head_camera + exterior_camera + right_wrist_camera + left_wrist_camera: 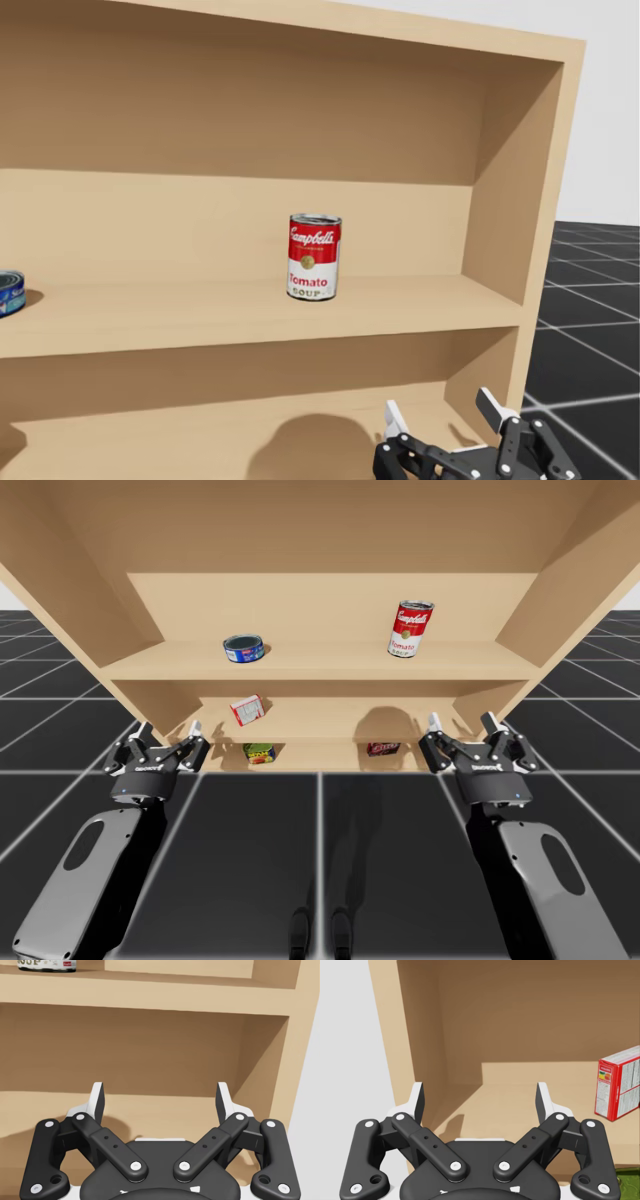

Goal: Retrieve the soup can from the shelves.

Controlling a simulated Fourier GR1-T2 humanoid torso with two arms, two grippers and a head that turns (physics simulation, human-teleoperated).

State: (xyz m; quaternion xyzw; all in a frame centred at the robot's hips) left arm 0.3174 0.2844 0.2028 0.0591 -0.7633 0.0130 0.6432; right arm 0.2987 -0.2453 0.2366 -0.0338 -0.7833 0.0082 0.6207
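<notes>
Dark gridded floor (320,810): one, running under and around everything.

Wooden shelves (320,660): one unit, open towards us. We count three levels with goods on them.

Arms: two, dark, coming in from below. Our left arm (90,870) and our right arm (530,870) are well apart.

Grippers: two.
- Our left gripper (170,730) is spread wide with nothing between its fingers. It points at the near left corner of the shelves.
- Our right gripper (461,723) is likewise spread wide and holds nothing. It faces the right end of the lower levels.

Cans: four.
- Soup can (410,629): one, red and white. It stands upright on the right part of the top level, above and ahead of our right gripper and untouched.
- Flat blue can (243,648): one, on the same level and well to the left.
- Green can (260,753): one, on the lowest level.
- Dark red can (383,748): one, on the lowest level, apart from the green can.

Red and white box (247,709): one, on the middle level, ahead of our left gripper and off to its side.
</notes>
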